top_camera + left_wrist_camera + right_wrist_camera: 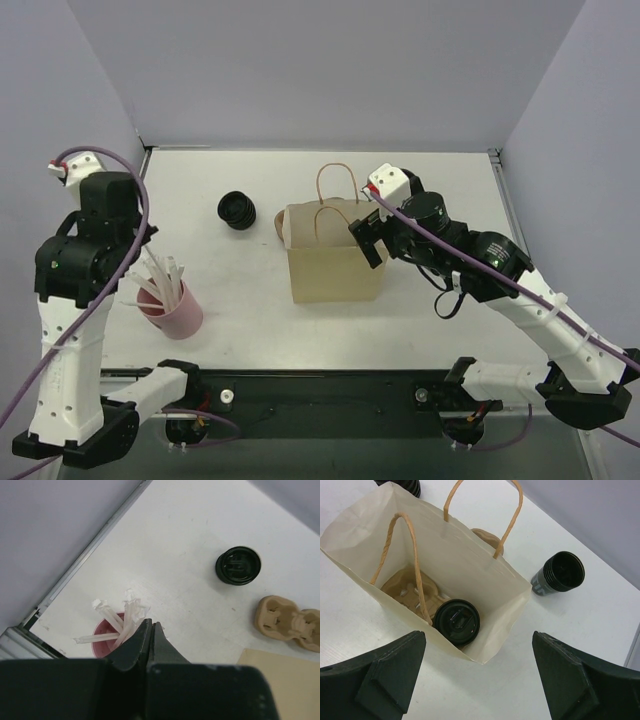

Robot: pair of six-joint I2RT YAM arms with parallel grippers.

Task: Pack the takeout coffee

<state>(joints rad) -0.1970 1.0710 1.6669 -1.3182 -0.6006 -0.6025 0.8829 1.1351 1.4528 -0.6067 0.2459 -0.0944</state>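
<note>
While right pincer [477, 639] gapes above, takeout coffee [457, 622] inside paper bag [470, 565]

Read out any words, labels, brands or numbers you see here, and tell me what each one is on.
No text here can be read.
On the paper bag: nothing printed that shows.
On the lid of the coffee cup inside the bag: raised marks, too blurred to read.

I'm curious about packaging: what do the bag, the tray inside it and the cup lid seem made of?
Bag: likely kraft paper, matte tan, with sharp folds. Tray: seemingly moulded pulp, rough dull brown. Cup lid: probably plastic, black with glossy highlights.
</note>
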